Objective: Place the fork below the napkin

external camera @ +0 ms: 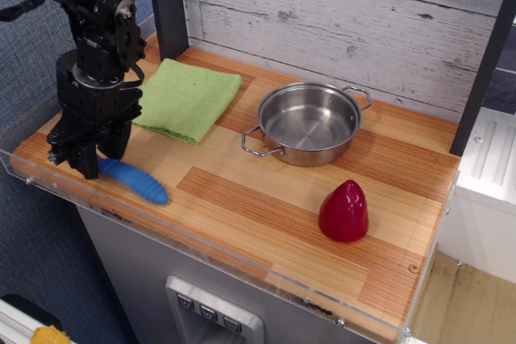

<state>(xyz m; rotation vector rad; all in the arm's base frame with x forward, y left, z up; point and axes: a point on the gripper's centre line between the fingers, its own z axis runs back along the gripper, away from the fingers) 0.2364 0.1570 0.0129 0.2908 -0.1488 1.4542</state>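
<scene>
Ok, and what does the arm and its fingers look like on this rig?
All matte black: a chunky, blocky gripper with dark fingers, under a rounded jointed wrist with silver screws. A thin black cable loops along its right side. No coloured markings or labels are legible.

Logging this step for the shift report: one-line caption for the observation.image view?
Gripper over the blue fork on the table's front edge, below the green napkin.
</scene>
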